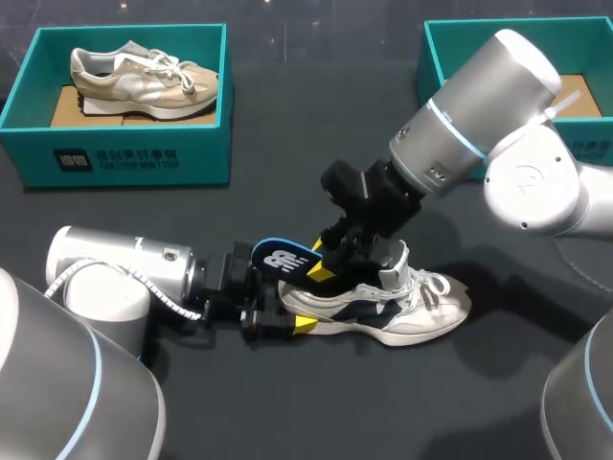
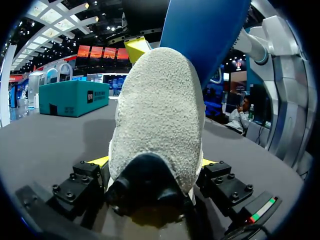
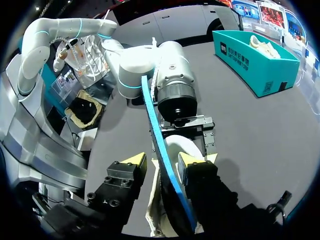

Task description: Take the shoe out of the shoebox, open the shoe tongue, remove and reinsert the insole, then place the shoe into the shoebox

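A white and navy shoe (image 1: 402,309) lies on its sole on the dark table, toe to the right. My left gripper (image 1: 275,311) comes in low from the left. In the left wrist view the grey heel (image 2: 160,115) fills the gap of the left gripper (image 2: 154,162), with a yellow tip against each side. A blue insole (image 1: 284,257) sticks up out of the heel. My right gripper (image 1: 330,266) reaches down over the shoe's opening. In the right wrist view the insole (image 3: 159,145) runs edge-on between the fingers of the right gripper (image 3: 162,162), with a gap still showing beside it.
A teal shoebox (image 1: 124,153) at the back left holds a beige shoe (image 1: 144,77). A second teal box (image 1: 450,48) stands at the back right, partly behind my right arm. Open dark table lies in front of the shoe.
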Action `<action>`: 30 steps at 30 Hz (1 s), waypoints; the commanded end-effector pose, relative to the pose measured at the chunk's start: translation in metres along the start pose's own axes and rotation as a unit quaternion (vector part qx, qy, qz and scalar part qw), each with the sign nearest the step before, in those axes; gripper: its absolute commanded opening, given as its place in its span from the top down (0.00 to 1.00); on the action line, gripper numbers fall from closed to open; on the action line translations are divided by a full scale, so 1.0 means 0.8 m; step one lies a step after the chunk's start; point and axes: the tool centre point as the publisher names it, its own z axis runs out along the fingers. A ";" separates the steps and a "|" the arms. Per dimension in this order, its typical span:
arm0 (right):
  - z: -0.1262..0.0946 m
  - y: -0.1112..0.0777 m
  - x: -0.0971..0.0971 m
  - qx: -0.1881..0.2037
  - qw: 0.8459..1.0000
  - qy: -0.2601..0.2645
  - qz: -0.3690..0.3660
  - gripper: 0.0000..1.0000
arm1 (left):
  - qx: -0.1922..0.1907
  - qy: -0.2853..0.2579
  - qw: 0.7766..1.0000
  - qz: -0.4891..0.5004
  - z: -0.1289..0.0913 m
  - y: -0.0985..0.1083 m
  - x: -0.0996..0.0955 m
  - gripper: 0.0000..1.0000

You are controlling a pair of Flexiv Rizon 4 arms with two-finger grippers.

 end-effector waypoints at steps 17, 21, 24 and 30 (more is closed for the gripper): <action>0.021 0.012 0.004 0.001 1.000 0.003 -0.020 1.00 | -0.001 -0.001 1.000 0.000 0.002 0.002 0.000 1.00; 0.008 0.032 0.013 0.004 0.999 -0.010 -0.051 1.00 | -0.001 -0.001 1.000 0.000 0.002 0.002 0.000 1.00; -0.007 0.057 0.019 0.000 0.996 -0.022 -0.092 1.00 | -0.001 -0.001 1.000 0.000 0.002 0.002 0.000 1.00; -0.014 0.086 0.021 -0.006 0.992 -0.023 -0.128 1.00 | -0.001 -0.001 1.000 0.000 0.002 0.002 0.000 1.00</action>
